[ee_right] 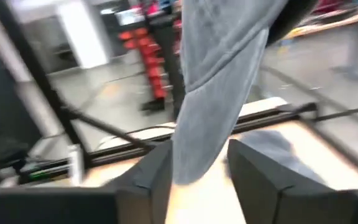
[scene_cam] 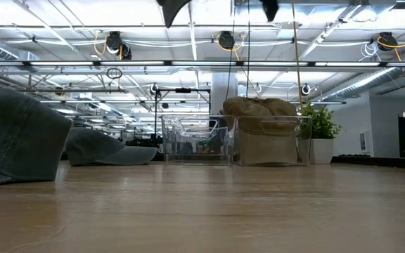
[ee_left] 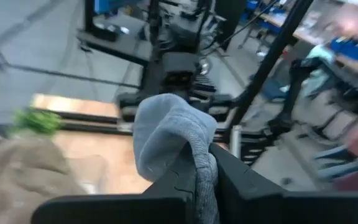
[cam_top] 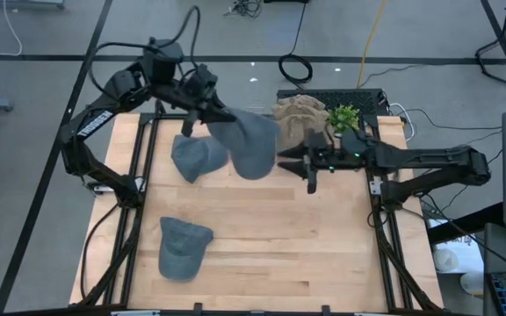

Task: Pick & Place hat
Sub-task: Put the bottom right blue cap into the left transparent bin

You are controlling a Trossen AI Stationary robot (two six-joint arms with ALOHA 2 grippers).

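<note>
Left claw pinches a grey hat, held aloft over the far part of the table. Right claw, fingers spread, sits at the hat's hanging edge. Two more grey hats lie on the table: one beneath, one near the front.

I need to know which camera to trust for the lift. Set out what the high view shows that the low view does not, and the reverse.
Only the high view: the left gripper shut on the lifted grey hat, the right gripper beside that hat with its jaws parted, and the wooden table in full. Only the low view: the ceiling lights and room behind. Both: two more grey hats lying on the table, the tan hats and the plant.
</note>
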